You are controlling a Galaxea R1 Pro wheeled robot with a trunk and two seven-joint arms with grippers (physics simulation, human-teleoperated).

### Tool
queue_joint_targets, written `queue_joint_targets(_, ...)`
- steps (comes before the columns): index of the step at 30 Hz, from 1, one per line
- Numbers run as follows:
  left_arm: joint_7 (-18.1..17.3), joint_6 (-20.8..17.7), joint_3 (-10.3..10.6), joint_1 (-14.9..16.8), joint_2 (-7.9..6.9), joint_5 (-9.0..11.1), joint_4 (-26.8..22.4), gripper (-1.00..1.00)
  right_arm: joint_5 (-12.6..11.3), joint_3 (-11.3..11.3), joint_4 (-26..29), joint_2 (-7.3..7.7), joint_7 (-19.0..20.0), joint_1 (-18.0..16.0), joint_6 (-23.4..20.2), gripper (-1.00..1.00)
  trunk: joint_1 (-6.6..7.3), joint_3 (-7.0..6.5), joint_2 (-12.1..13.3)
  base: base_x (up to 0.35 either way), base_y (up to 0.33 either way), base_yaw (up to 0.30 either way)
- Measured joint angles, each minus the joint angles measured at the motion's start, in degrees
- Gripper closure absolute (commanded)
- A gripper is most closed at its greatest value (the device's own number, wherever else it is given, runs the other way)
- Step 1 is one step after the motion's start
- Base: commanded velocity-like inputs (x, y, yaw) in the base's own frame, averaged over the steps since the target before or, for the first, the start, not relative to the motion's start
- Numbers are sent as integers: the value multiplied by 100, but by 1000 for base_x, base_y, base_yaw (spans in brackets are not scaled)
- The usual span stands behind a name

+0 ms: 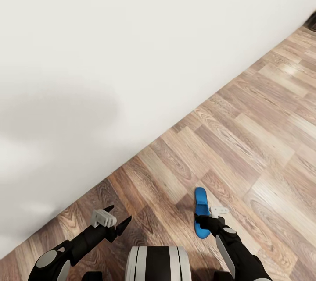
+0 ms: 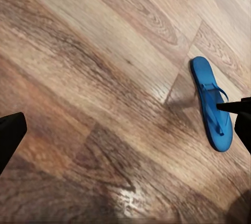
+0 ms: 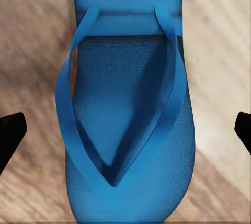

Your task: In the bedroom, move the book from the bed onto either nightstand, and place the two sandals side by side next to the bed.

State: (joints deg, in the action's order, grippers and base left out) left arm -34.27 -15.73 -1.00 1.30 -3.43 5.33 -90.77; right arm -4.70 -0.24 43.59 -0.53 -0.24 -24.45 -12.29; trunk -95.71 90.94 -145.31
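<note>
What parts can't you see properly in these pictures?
- Head view: the right gripper covers the middle of the blue sandal.
- Right wrist view: the picture's edges cut off both ends of the sandal.
- Head view: a dark thing in the corner is cut off, unidentifiable.

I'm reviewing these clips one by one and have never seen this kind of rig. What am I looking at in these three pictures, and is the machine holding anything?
This is a simulated two-armed robot on wheels. The head view looks down over both arms at a wood floor beside a white wall. One blue sandal lies flat on the floor. The right gripper hangs directly over it, fingers spread; its own camera looks straight down at the sandal between the two dark fingers, which are not closed on it. The left gripper is open and holds nothing; its camera sees the same sandal from the side, with the right arm's fingers above its straps. So nothing is held yet.
</note>
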Motion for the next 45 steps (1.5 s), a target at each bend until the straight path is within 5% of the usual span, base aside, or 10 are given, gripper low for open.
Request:
queue_joint_targets(10, 0, -6, 0, 0, 0, 3, 7, -100, 0, 2, -9, 2, 0, 0, 0, -100, -2, 23, -2, 0, 0, 0)
queue_joint_targets(18, 0, -6, 0, 0, 0, 4, 7, -100, 0, 1, -9, 1, 0, -1, 0, -100, -23, 200, -12, 0, 0, 0)
queue_joint_targets(45, 3, 2, 0, 0, 0, 1, 3, -100, 2, 2, -9, 1, 0, 1, 0, -100, -23, 200, -12, 33, 0, 0)
